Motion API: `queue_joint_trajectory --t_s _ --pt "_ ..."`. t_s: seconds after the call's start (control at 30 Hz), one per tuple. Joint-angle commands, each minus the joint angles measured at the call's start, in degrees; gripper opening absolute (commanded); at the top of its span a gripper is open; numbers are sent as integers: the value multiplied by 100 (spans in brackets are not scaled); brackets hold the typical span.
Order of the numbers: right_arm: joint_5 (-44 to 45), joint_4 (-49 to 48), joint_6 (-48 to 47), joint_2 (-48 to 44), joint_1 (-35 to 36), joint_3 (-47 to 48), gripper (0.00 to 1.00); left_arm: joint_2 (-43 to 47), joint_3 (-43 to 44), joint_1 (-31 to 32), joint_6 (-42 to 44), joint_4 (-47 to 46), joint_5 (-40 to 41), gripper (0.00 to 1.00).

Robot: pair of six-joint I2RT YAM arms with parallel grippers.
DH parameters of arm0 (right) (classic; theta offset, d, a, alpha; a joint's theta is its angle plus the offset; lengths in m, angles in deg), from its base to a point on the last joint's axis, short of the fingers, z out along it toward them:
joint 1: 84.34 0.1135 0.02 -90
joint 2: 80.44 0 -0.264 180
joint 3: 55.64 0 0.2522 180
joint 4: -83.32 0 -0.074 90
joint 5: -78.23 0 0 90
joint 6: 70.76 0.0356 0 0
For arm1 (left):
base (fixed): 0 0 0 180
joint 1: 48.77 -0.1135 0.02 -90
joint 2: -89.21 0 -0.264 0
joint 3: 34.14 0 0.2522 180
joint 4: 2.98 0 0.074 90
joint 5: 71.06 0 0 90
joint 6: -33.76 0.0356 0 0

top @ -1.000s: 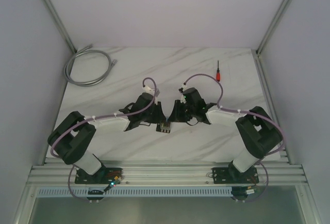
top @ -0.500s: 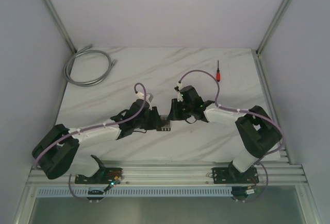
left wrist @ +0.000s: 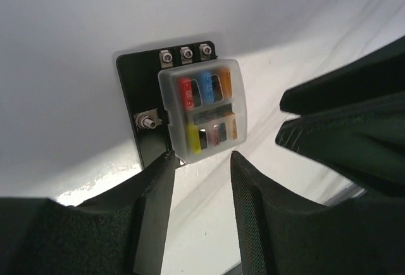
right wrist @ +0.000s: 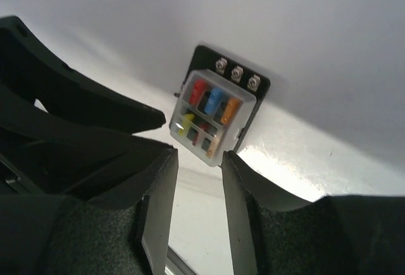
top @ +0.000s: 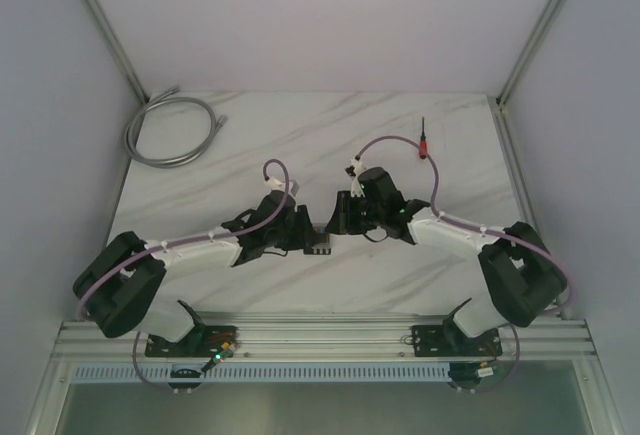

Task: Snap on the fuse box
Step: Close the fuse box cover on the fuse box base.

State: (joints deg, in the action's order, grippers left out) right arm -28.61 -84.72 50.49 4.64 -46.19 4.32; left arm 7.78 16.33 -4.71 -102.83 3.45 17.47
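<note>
The fuse box (top: 320, 246) lies flat on the white marble table between my two grippers. It has a black base (left wrist: 136, 85) with three screws at one end. A clear cover (left wrist: 201, 107) sits on it over red, blue, orange and yellow fuses. My left gripper (left wrist: 202, 158) is open, its tips just short of the box's near end, nothing between the fingers. From the other side my right gripper (right wrist: 199, 158) is also open and empty, its tips by the cover's corner (right wrist: 215, 114). In the top view the left gripper (top: 303, 232) and right gripper (top: 336, 223) flank the box.
A coiled grey cable (top: 170, 130) lies at the back left of the table. A red-handled screwdriver (top: 423, 141) lies at the back right. White walls enclose the table, and an aluminium rail (top: 320, 335) runs along the near edge.
Both grippers' jaws have spread wider. The left arm has stayed close to the box, and the right arm's elbow has swung out to the right. The box has stayed in place.
</note>
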Motion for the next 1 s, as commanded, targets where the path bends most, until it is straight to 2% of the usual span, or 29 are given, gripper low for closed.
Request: queue_joint_trajectory --t_s 0.0,0.4,0.83,0.97 --pt "-278 -317 253 211 26 -254 40 -304 257 -1 107 81 71 49" --pt "-447 -571 228 828 28 -375 31 -746 322 -20 198 114 -2 40" --pt "-396 303 179 1650 26 -286 22 -1301 42 -11 -30 69 -441 32" --pt "-258 335 48 1405 42 -296 21 -1187 -22 22 -137 35 -573 33"
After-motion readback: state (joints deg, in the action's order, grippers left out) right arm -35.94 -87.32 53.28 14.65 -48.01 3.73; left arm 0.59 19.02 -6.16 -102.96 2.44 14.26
